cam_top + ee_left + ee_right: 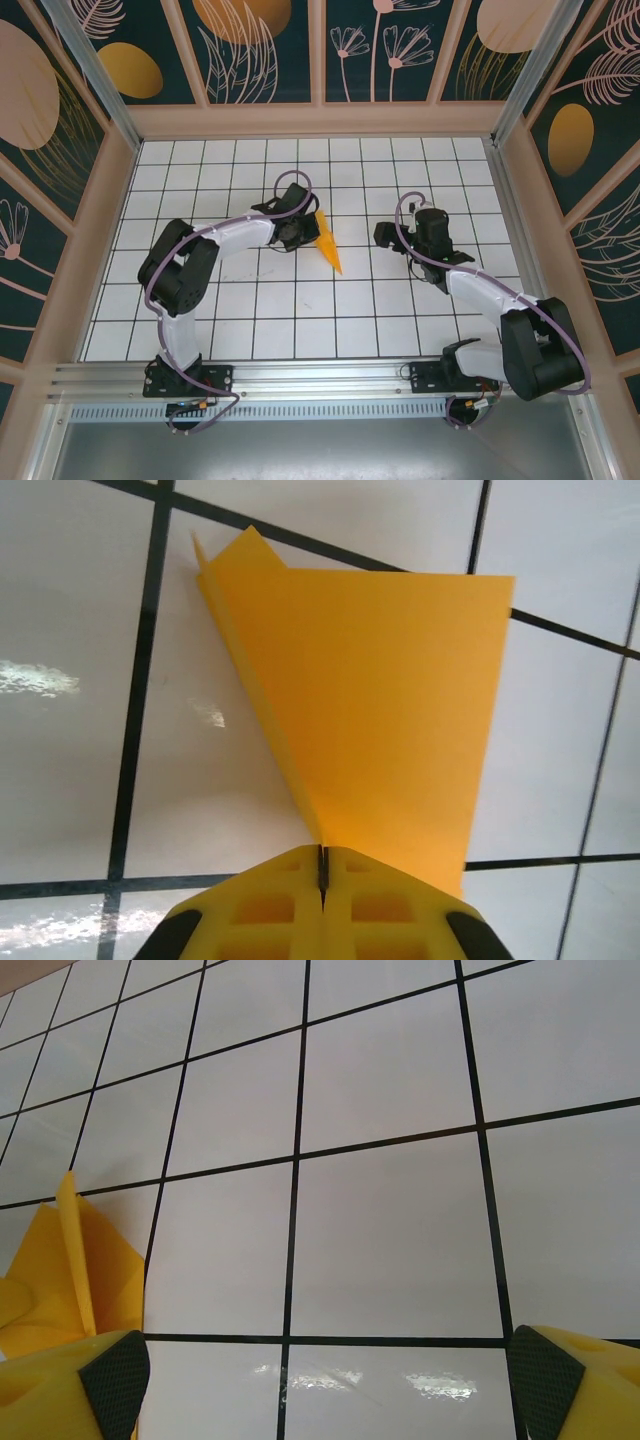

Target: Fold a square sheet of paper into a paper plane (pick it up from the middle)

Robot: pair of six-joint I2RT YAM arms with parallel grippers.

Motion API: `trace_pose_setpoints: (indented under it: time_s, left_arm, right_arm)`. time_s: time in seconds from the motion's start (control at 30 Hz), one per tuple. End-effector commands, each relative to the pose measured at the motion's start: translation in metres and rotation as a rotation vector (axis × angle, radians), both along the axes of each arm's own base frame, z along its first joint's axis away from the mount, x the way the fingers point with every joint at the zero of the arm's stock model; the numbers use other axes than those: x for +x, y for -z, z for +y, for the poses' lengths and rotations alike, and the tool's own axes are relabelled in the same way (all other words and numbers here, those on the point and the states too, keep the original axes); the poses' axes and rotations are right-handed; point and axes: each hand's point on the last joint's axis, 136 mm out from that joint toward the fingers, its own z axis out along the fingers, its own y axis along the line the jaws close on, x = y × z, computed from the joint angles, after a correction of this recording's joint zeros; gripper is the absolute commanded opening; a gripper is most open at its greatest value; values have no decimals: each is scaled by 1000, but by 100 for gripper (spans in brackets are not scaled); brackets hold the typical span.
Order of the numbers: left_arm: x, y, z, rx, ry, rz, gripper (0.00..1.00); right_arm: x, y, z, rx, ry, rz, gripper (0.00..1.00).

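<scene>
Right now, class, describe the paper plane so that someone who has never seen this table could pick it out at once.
Start at the white gridded table and find the left arm reaching toward its middle. At that arm's tip, the left gripper is shut on the paper plane. It is the only orange-yellow thing on the tiles: a creased, pointed dart.

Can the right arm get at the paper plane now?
Probably yes: only bare tiles lie between the open right gripper and the paper plane, which the left gripper holds pinched.

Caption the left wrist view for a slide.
Left gripper shut on the creased orange-yellow paper plane, white gridded table behind.
</scene>
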Motion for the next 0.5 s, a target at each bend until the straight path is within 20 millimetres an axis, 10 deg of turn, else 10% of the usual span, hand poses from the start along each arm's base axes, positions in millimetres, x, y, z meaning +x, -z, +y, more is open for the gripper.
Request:
trace_pose_setpoints:
  time_s: [0.0,0.27,0.47]
  left_arm:
    - [6,-41,-16,-113,31,-98,0]
    - [-5,-95,-66,-403,251,-201,0]
    - [-16,-97,-85,-554,341,-208,0]
  right_arm:
    - [4,-4,-5,26,38,-20,93]
    - [-5,-26,-1,155,48,-20,91]
    - [-20,-36,12,262,19,39,83]
